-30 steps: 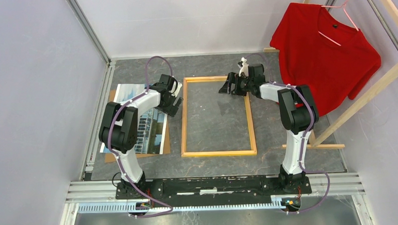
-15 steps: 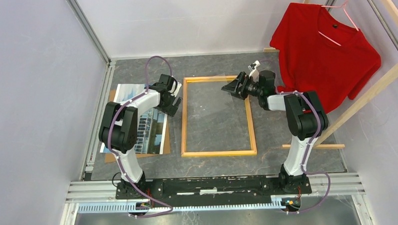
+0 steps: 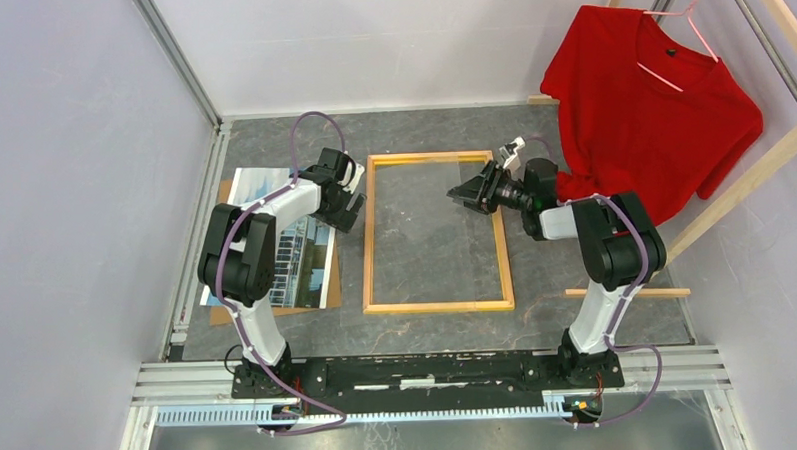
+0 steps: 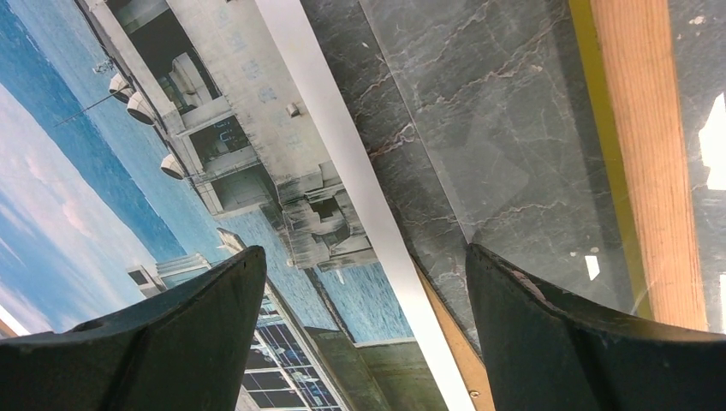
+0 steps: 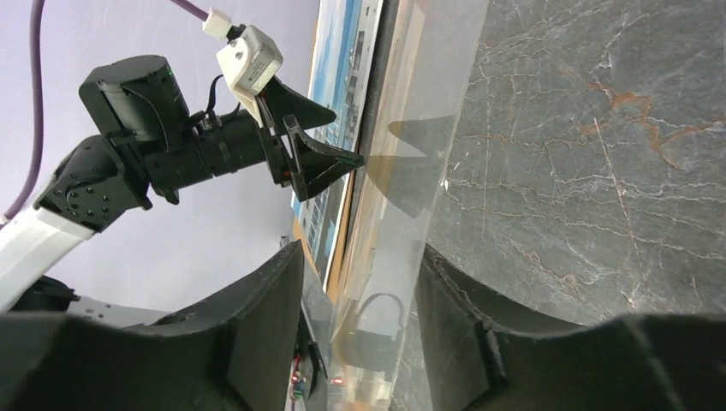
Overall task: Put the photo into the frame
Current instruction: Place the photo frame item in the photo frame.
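Note:
The frame (image 3: 367, 236) lies flat mid-table, light wood back up; a yellow strip runs beside its wood rail in the left wrist view (image 4: 642, 128). The photo (image 3: 275, 244) lies picture up to its left on a brown backing panel (image 3: 222, 313). My left gripper (image 3: 342, 202) is open and low over the photo's white right border (image 4: 364, 253), holding nothing. My right gripper (image 3: 473, 194) is half open over the frame's upper right part. A clear pane (image 5: 428, 103) runs between its spread fingers (image 5: 361, 248). The pane's edge (image 4: 479, 111) overhangs the frame's left rail.
A red shirt (image 3: 650, 96) hangs on a wooden rack (image 3: 734, 193) at the back right. Grey walls and metal rails (image 3: 190, 242) close the left side. The arms' base rail (image 3: 430, 369) runs along the near edge. The left arm (image 5: 171, 145) shows in the right wrist view.
My right gripper has moved from the frame's top right corner up and a little toward me, and its wrist has turned. The left arm has not moved.

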You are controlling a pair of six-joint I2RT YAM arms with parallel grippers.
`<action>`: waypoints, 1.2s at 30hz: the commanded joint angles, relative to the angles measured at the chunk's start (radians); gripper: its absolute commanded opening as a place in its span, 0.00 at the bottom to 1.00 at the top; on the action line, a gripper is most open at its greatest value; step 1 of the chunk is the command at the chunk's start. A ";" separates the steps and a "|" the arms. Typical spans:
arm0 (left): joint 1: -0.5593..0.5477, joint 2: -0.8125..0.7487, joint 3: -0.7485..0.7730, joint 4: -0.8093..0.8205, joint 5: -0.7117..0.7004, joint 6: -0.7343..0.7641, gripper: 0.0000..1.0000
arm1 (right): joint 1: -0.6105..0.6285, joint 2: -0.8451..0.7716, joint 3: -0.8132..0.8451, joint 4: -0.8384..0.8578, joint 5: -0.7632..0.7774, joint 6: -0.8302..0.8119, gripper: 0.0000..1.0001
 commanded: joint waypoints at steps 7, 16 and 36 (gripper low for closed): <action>-0.009 0.005 0.000 0.035 0.029 0.015 0.92 | 0.005 -0.022 0.017 -0.067 -0.043 -0.087 0.34; -0.006 -0.018 0.049 -0.017 0.017 0.027 0.99 | -0.027 -0.066 0.108 -0.399 0.035 -0.330 0.00; 0.002 -0.005 0.117 -0.054 -0.022 0.042 1.00 | -0.147 -0.097 0.139 -0.480 0.027 -0.431 0.00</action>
